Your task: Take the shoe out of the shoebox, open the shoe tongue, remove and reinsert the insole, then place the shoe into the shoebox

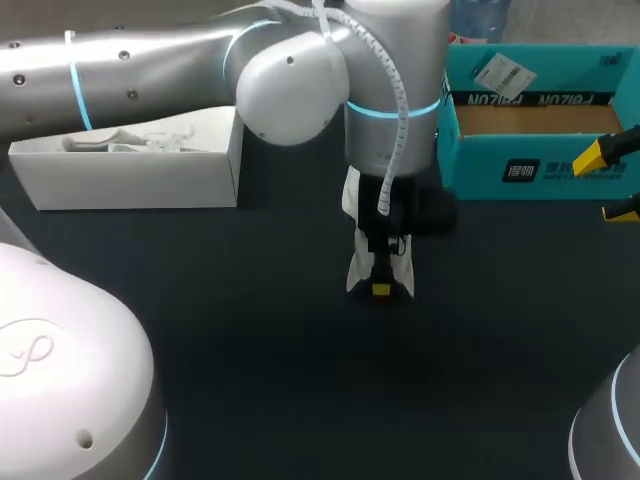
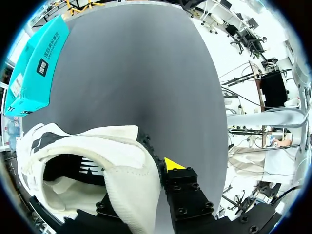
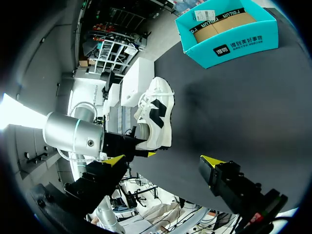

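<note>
Closest in, left gripper (image 2: 148,183) clamped on the heel collar of the white fabric sneaker with black side marks (image 2: 92,161), one yellow tip outside, the other hidden inside. Held up mid-table above the dark grey tabletop (image 1: 250,380), well apart from the open teal cardboard shoebox (image 1: 540,170) at far right. Overhead, mostly hidden by the left arm (image 1: 390,90). Right gripper (image 1: 610,185) spread wide, empty, just before the shoebox. Far left, open white cardboard box (image 1: 125,180). White label and printed lettering on the shoebox, left unread.

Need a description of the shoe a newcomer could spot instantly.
Above the dark table, look midway between the white box and the teal shoebox. The shoe sits in the left claw, the only white thing with black side marks.
</note>
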`<state>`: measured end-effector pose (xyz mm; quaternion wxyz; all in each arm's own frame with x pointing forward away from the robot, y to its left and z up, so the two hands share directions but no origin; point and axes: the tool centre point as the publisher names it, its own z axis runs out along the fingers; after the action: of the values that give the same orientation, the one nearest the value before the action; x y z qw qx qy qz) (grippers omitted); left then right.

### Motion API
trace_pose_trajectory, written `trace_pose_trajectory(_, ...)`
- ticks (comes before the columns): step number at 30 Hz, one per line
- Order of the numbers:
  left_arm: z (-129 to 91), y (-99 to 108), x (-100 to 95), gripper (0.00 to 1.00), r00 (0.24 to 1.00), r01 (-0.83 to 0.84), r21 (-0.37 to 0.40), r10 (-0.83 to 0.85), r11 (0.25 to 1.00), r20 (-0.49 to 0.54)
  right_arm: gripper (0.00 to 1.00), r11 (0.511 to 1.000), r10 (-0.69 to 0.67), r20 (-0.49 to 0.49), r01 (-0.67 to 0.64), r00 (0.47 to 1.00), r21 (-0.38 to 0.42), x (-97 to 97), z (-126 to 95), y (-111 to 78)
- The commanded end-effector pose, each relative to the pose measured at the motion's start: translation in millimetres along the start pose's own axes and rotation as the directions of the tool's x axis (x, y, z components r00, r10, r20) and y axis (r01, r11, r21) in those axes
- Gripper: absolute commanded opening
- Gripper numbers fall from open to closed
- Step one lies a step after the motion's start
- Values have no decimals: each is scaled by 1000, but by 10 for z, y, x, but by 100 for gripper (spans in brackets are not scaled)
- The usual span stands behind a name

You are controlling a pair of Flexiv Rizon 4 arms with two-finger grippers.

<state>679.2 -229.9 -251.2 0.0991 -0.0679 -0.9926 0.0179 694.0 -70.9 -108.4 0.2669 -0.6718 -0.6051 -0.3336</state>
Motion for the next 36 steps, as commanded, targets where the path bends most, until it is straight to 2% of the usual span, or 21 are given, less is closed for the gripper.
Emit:
trace_pose_trajectory(1,-349,48,-5,0,1000,-1,7,1,1000,-18,100,1000,1,1,-1,1000,0,-2,4,-3)
trace_pose_trajectory(4,-511,41,21,0,1000,-9,9,9,1000,-12,100,1000,1,1,-1,1000,0,-2,4,-3)
trace_pose_trajectory(11,-675,39,38,0,1000,-7,36,7,999,8,100,1000,1,1,-1,1000,0,-2,4,-3)
trace_pose_trajectory(14,-696,46,52,0,999,-26,49,25,998,36,100,1000,1,1,-1,1000,0,-2,4,-3)
trace_pose_trajectory(15,-704,54,57,0,997,-20,51,16,999,80,100,1000,1,1,-1,1000,0,-2,4,-3)
trace_pose_trajectory(36,-704,54,57,0,997,-20,51,16,999,80,100,1000,1,1,-1,1000,0,-2,4,-3)
